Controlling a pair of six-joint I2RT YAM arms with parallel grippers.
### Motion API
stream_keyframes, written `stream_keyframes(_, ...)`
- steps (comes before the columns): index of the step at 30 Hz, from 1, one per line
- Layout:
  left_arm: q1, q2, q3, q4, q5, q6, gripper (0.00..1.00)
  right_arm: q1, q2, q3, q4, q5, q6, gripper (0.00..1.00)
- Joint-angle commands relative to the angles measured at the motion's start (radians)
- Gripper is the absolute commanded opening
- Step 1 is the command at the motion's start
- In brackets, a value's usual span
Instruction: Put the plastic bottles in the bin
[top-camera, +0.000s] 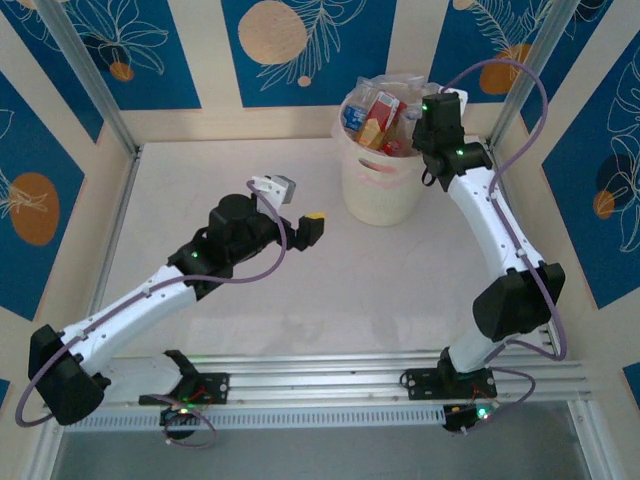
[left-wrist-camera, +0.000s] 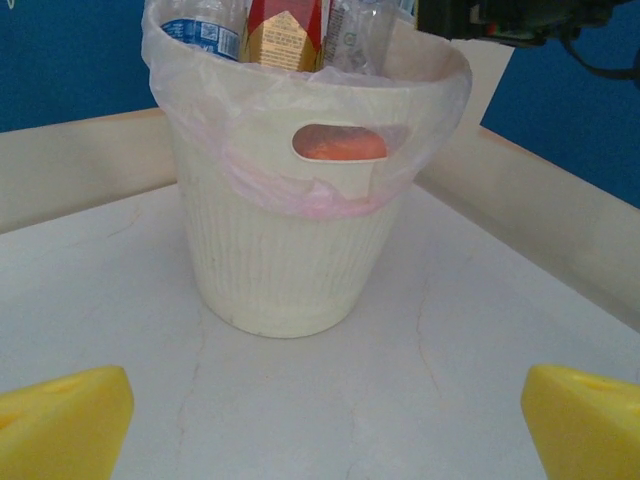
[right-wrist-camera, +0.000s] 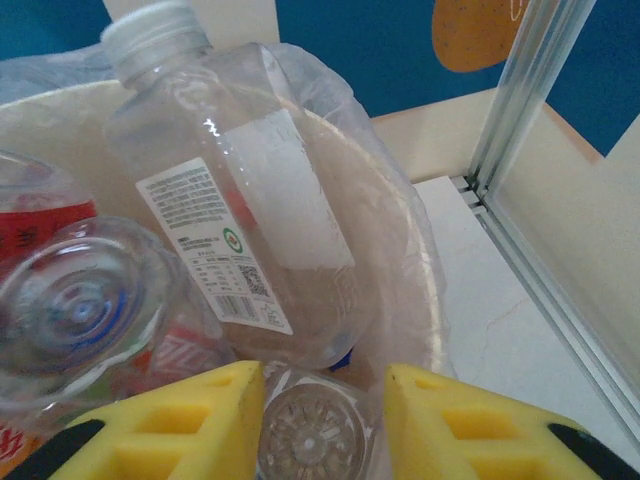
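Shows small clear plastic bottles (top-camera: 378, 120) with red, orange and blue labels piled in the tall round cream-white plastic bin (top-camera: 380, 195) at the white table's (top-camera: 300, 300) far side. Hangs right gripper (right-wrist-camera: 322, 400) over them, jaws narrowly apart by a round bottle end (right-wrist-camera: 310, 438); cannot tell whether gripping. Holds left gripper (left-wrist-camera: 325, 400) wide open, empty, facing bin.

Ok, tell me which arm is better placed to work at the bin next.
Right. The right tool hangs directly over the bin, its fingers flanking a bottle end among the bottles inside. The left tool stands open above bare table, short of the bin, holding nothing.
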Motion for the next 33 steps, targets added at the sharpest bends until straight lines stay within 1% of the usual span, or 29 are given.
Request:
stream_keyframes(1,0.007,-0.035,0.025,-0.027,-0.044,-0.001,0.99,0.026,-0.111,-0.014,-0.016,-0.006,0.007,0.4)
stream_keyframes(5,0.006,-0.053,0.036,-0.074,-0.108,0.01,1.0,0.051,-0.227,-0.076,-0.052,0.007,0.039,0.47)
stream_keyframes(10,0.017,-0.096,0.025,-0.128,-0.236,0.013,1.0,0.06,-0.398,-0.225,-0.109,0.044,0.109,0.54)
stream_keyframes(14,0.061,-0.128,0.016,-0.2,-0.348,-0.021,0.99,0.061,-0.519,-0.358,-0.177,0.087,0.18,0.59)
stream_keyframes(15,0.083,-0.131,0.016,-0.23,-0.369,-0.037,0.99,0.061,-0.55,-0.401,-0.193,0.101,0.203,0.62)
stream_keyframes(18,0.164,-0.141,-0.001,-0.286,-0.384,-0.081,0.99,0.062,-0.642,-0.534,-0.198,0.13,0.241,0.75)
stream_keyframes(20,0.21,-0.155,-0.04,-0.279,-0.387,-0.086,0.99,0.063,-0.698,-0.621,-0.191,0.162,0.263,0.86)
stream_keyframes(21,0.228,-0.167,-0.067,-0.266,-0.397,-0.084,0.99,0.063,-0.726,-0.67,-0.184,0.181,0.275,0.94)
stream_keyframes(22,0.245,-0.18,-0.093,-0.25,-0.408,-0.077,0.99,0.062,-0.75,-0.718,-0.172,0.2,0.283,1.0)
stream_keyframes(26,0.298,-0.241,-0.206,-0.17,-0.458,-0.044,1.0,0.054,-0.808,-0.868,-0.104,0.24,0.301,0.99)
stream_keyframes(29,0.348,-0.282,-0.287,-0.101,-0.495,-0.006,0.99,0.042,-0.814,-0.961,0.0,0.248,0.272,0.99)
stream_keyframes(31,0.38,-0.302,-0.338,-0.049,-0.512,0.028,1.0,0.039,-0.814,-1.031,0.125,0.235,0.197,0.99)
stream_keyframes(33,0.412,-0.319,-0.397,0.024,-0.523,0.062,0.99,0.038,-0.817,-1.111,0.286,0.204,0.095,0.99)
